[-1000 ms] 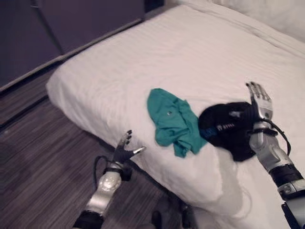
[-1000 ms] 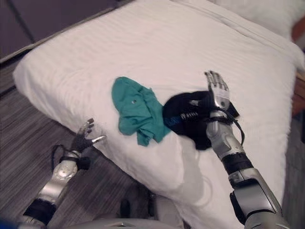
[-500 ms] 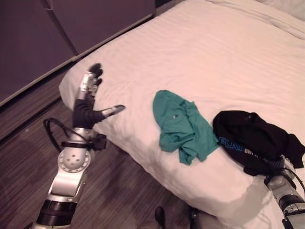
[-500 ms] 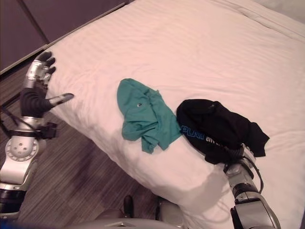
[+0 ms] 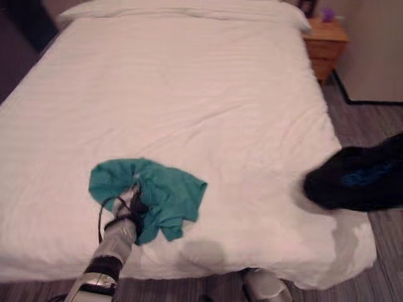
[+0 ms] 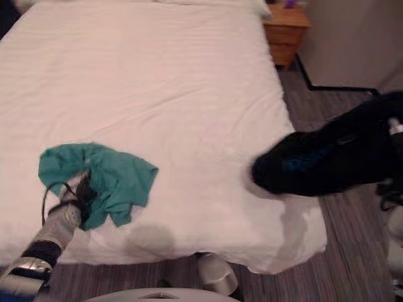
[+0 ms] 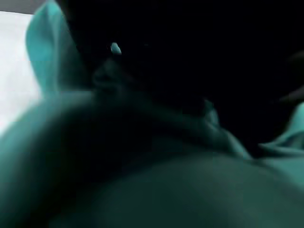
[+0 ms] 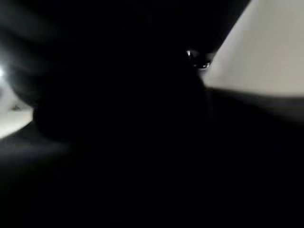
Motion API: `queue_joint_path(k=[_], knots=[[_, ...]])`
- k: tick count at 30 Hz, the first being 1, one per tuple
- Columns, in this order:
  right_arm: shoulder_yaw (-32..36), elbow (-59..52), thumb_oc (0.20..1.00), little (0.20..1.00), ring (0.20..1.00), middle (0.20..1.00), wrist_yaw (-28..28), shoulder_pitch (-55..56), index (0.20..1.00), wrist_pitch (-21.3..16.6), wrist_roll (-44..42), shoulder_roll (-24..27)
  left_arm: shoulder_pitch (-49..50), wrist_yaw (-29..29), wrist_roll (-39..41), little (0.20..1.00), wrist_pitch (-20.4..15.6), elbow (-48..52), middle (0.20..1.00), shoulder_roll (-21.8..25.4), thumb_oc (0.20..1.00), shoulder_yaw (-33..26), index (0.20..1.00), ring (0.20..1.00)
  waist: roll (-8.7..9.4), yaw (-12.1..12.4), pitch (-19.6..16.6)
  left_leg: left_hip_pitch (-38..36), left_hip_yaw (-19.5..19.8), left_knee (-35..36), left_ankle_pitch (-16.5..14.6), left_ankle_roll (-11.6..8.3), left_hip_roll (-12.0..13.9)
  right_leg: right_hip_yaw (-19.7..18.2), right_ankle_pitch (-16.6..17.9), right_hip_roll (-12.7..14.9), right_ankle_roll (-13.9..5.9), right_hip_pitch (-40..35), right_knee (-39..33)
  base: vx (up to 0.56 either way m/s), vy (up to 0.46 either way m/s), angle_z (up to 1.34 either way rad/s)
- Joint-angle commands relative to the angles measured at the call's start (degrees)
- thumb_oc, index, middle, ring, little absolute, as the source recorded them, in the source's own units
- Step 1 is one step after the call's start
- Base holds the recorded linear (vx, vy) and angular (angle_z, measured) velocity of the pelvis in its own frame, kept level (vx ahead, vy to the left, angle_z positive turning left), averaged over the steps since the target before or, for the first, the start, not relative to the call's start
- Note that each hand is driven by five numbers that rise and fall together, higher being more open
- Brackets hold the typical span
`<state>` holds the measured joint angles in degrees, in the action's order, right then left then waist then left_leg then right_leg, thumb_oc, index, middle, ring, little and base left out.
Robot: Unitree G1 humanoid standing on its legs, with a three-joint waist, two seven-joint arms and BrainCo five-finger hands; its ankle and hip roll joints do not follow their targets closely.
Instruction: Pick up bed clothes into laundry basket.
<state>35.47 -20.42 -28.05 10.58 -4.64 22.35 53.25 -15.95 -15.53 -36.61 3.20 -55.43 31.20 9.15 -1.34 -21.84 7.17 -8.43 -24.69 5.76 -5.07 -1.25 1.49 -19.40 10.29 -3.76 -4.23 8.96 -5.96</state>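
Left eye view: the left hand is reaching onto the green garment lying near the front edge of the bed, probably to gather it for the basket. Its fingers are buried in the cloth; spread or curled, cannot tell. The black garment is hanging off the bed's right edge, lifted clear.

Right eye view: the black garment is stretching toward the right edge of the frame, seemingly being carried; the right hand's fingers, cannot tell.

Left wrist view: green fabric is pressing close against the camera.

Right wrist view: dark cloth is covering nearly everything. No basket sighted.
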Motion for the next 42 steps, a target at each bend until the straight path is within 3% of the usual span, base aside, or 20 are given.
queue_joint_path(k=[1, 2, 3, 4, 9, 10, 12, 13, 16, 18, 20, 28, 29, 30, 31, 32, 33, 37, 39, 42], knots=[[-1.8, 6.7, 0.2, 0.2, 0.2, 0.2, -7.6, -13.4, 0.2, -3.6, -7.1, 4.6, 2.4, 5.7, 0.9, 0.2, 0.4, -12.7, 0.2, -3.4, 0.2, 7.6, 0.2, 0.2, 3.27, 1.3, -1.2, 0.4, 6.3, -4.3, -3.4, -0.06, 1.2, -4.8, -7.4, -1.2, -4.46, -4.2, 1.8, 0.08, 0.143, -1.28], [-5.8, 8.9, 0.2, 0.2, 0.2, 0.2, -6.8, -18.2, 0.2, -3.9, -8.0, 9.5, 3.1, 4.9, 3.1, 0.2, 0.3, -16.6, 0.2, -4.1, 0.2, 8.0, 0.2, 0.2, 3.38, 2.8, -2.3, 0.4, 15.3, -7.2, -4.6, -0.1, -0.1, -9.0, -6.4, -3.3, -4.34, -4.2, 2.9, 0.06, 0.08, -1.5], [-6.3, 9.2, 0.2, 0.2, 0.2, 0.2, -6.8, -18.7, 0.2, -4.0, -8.1, 9.7, 3.1, 4.8, 3.2, 0.2, 0.2, -16.8, 0.2, -4.2, 0.2, 7.9, 0.2, 0.2, 3.49, 2.8, -2.4, 0.7, 15.1, -7.3, -4.3, -0.24, -0.1, -9.2, -6.2, -3.3, -4.3, -3.9, 3.0, 0.07, 0.102, -1.96], [-6.5, 11.1, 0.2, 0.2, 0.2, 0.2, -5.3, -19.1, 0.2, -4.1, -8.5, 14.1, 1.4, 3.2, 6.0, 0.2, -0.4, -17.3, 0.2, -3.5, 0.2, 7.4, 0.2, 0.2, 2.98, 2.7, -3.5, -0.6, 23.2, -7.2, -5.6, 0.35, -0.9, -11.9, -5.9, -4.6, -3.87, -4.0, 3.9, -0.01, 0.038, -2.03], [-1.6, 13.5, 0.2, 0.2, 0.2, 0.2, -3.9, -11.4, 0.2, -4.5, -10.2, 16.6, -8.3, 1.0, 10.4, 0.2, -2.1, -12.5, 0.2, 2.9, 0.2, 8.3, 0.2, 0.2, 2.25, 1.0, -4.2, -4.4, 20.7, -0.9, -3.5, 0.14, -0.3, -10.6, -4.9, -4.4, -4.58, -2.0, 4.6, -0.15, 0.083, -1.4], [-0.6, 13.4, 0.2, 0.2, 0.2, 0.2, -4.0, -10.5, 0.2, -4.0, -9.9, 16.0, -11.4, 0.5, 11.2, 0.2, -2.6, -9.2, 0.2, 6.2, 0.2, 8.6, 0.2, 0.2, 2.02, 1.0, -3.5, -4.1, 19.7, -0.8, -3.6, 0.3, -0.6, -8.7, -4.3, -4.2, -5.37, -0.9, 5.3, -0.53, 0.036, -0.06], [2.1, 11.4, 0.2, 0.2, 0.2, 0.2, -3.1, -6.7, 0.2, -2.7, -7.9, 11.9, -20.2, -2.5, 12.4, 0.2, -1.7, 18.1, 0.2, 18.4, 0.2, 5.7, 0.2, 0.2, 1.36, 4.3, 0.2, -2.9, 17.3, -0.8, -1.6, 0.34, 0.3, 7.3, -8.2, -1.1, -6.45, 2.2, 14.5, -0.63, -0.088, -0.76], [1.7, 10.4, 0.2, 0.2, 0.2, 0.2, -1.1, -5.9, 0.2, -1.1, -5.8, 8.9, -21.5, -5.0, 11.5, 0.2, -2.1, 34.0, 0.2, 23.4, 0.2, 1.0, 0.2, 0.2, 0.89, 7.4, 0.6, -2.3, 15.6, -0.8, -1.1, 0.92, 1.6, 17.4, -13.1, 2.4, -3.93, 1.0, 20.4, -0.49, -0.169, -1.3], [-5.3, 8.5, 0.2, 0.2, 0.2, 0.2, 2.0, -9.6, 0.2, -0.1, -2.9, 2.1, -16.0, -8.7, 11.9, 0.2, -5.5, 51.8, 0.2, 20.3, 0.2, -7.6, 0.2, 0.2, 1.17, 10.3, -0.3, -1.4, 10.0, -0.9, -0.5, 1.76, 2.9, 25.3, -14.3, 9.9, -2.5, -1.0, 25.8, -0.31, -0.189, -1.64], [-7.6, 7.3, 0.2, 0.2, 0.2, 0.2, 3.1, -10.7, 0.2, -0.5, -2.3, 0.1, -13.0, -9.0, 11.9, 0.2, -7.3, 59.7, 0.2, 18.6, 0.2, -10.7, 0.2, 0.2, 0.87, 11.4, -0.8, -1.5, 7.3, -0.8, -0.6, 2.09, 3.1, 27.0, -12.3, 12.9, -3.46, -1.3, 25.3, -0.11, -0.248, -1.84], [-10.6, 5.0, 0.2, 0.2, 0.2, 0.2, 4.8, -10.8, 0.2, -1.7, -1.2, -5.5, -3.4, -5.4, 11.7, 0.2, -11.7, 72.7, 0.2, 13.8, 0.2, -14.6, 0.2, 0.2, 0.51, 13.7, -1.5, -3.5, 2.4, -0.8, -2.3, 0.96, 4.4, 34.3, -9.6, 18.9, -5.83, -3.4, 18.4, 0.02, -0.507, -2.03], [-15.8, 3.0, 0.2, 0.2, 0.2, 0.2, 7.1, -8.0, 0.2, -5.0, -8.4, -16.0, 11.9, 3.0, 23.5, 0.2, -16.0, 76.2, 0.2, 1.7, 0.2, -10.3, 0.2, 0.2, 0.77, 14.4, -1.6, -6.7, -5.9, -1.0, -1.0, -3.54, 9.0, 39.9, -6.6, 17.5, -6.59, -3.6, 5.4, 0.17, -0.443, -1.6], [-15.6, 1.0, 0.2, 0.2, 0.2, 0.2, 9.7, -3.4, 0.2, -6.3, -11.7, -19.5, 14.4, 6.3, 29.0, 0.2, -16.2, 74.8, 0.2, -1.4, 0.2, -7.3, 0.2, 0.2, 0.57, 13.2, -1.4, -6.4, -6.5, -5.3, 4.2, -6.89, 13.9, 38.2, -8.4, 14.8, -5.34, -5.5, 3.1, 0.32, -0.618, -0.07], [-16.0, 0.4, 0.2, 0.2, 0.2, 0.2, 10.6, -2.8, 0.2, -6.8, -12.3, -20.2, 14.5, 7.3, 29.6, 0.2, -15.4, 73.5, 0.2, -2.4, 0.2, -6.0, 0.2, 0.2, 0.53, 12.8, -0.9, -4.8, -6.0, -10.8, 7.6, -7.48, 16.3, 36.8, -9.1, 12.8, -4.22, -6.4, 2.3, 0.42, -0.968, -0.06], [-18.7, 1.3, 0.2, 0.2, 0.2, 0.2, 11.2, -4.1, 0.2, -7.5, -14.0, -20.1, 13.5, 6.8, 28.6, 0.2, -13.5, 70.2, 0.2, -3.3, 0.2, -2.6, 0.2, 0.2, 0.84, 14.6, 1.5, 1.2, 0.9, -24.9, 14.0, -7.97, 19.7, 33.8, -11.4, 8.4, -0.26, -8.2, 1.1, 0.19, -0.582, -0.38], [-18.6, 1.6, 0.2, 0.2, 0.2, 0.2, 11.1, -4.5, 0.2, -7.6, -14.0, -20.1, 12.9, 6.5, 28.5, 0.2, -13.7, 69.7, 0.2, -3.3, 0.2, -2.4, 0.2, 0.2, 0.58, 14.4, 1.6, 2.3, 1.6, -26.3, 13.8, -8.26, 20.4, 34.2, -11.4, 7.9, 0.17, -7.9, 1.1, 0.12, -0.55, -0.78], [-21.4, 1.4, 0.2, 0.2, 0.2, 0.2, 12.6, -5.9, 0.2, -7.2, -12.8, -17.9, 12.2, 5.0, 25.9, 0.2, -12.3, 65.3, 0.2, -4.3, 0.2, -1.1, 0.2, 0.2, 2.87, 16.3, 4.2, 9.7, 11.2, -31.0, 9.1, -2.98, 14.6, 30.8, -11.5, 7.9, 1.29, -8.5, 1.0, 0.07, -0.214, -1.04], [-24.4, 2.7, 0.2, 0.2, 0.2, 0.2, 13.6, -8.8, 0.2, -7.5, -12.5, -14.2, 11.1, 3.2, 22.5, 0.2, -10.9, 57.6, 0.2, -5.6, 0.2, -0.2, 0.2, 0.2, 3.56, 18.2, 5.8, 13.7, 17.8, -24.5, 2.8, -1.49, 8.2, 24.8, -12.1, 7.9, 0.42, -9.2, 1.0, 0.22, -0.076, -1.81], [-24.6, 3.6, 0.2, 0.2, 0.2, 0.2, 13.7, -8.9, 0.2, -7.8, -12.9, -13.1, 11.1, 3.3, 22.6, 0.2, -11.1, 55.9, 0.2, -6.3, 0.2, 0.1, 0.2, 0.2, 3.63, 19.5, 6.3, 15.1, 19.9, -18.3, 1.7, -1.2, 4.1, 23.2, -12.9, 7.7, 0.21, -9.9, 1.0, 0.27, -0.017, -1.28], [-25.8, 5.3, 0.2, 0.2, 0.2, 0.2, 13.8, -9.2, 0.2, -7.6, -12.5, -12.8, 11.5, 4.5, 23.0, 0.2, -11.4, 55.8, 0.2, -6.8, 0.2, 1.1, 0.2, 0.2, 2.35, 21.5, 6.7, 18.0, 23.8, -9.9, 6.6, -1.37, -1.2, 21.8, -13.8, 5.8, 0.36, -10.9, 1.0, 0.29, -0.031, -0.55]])
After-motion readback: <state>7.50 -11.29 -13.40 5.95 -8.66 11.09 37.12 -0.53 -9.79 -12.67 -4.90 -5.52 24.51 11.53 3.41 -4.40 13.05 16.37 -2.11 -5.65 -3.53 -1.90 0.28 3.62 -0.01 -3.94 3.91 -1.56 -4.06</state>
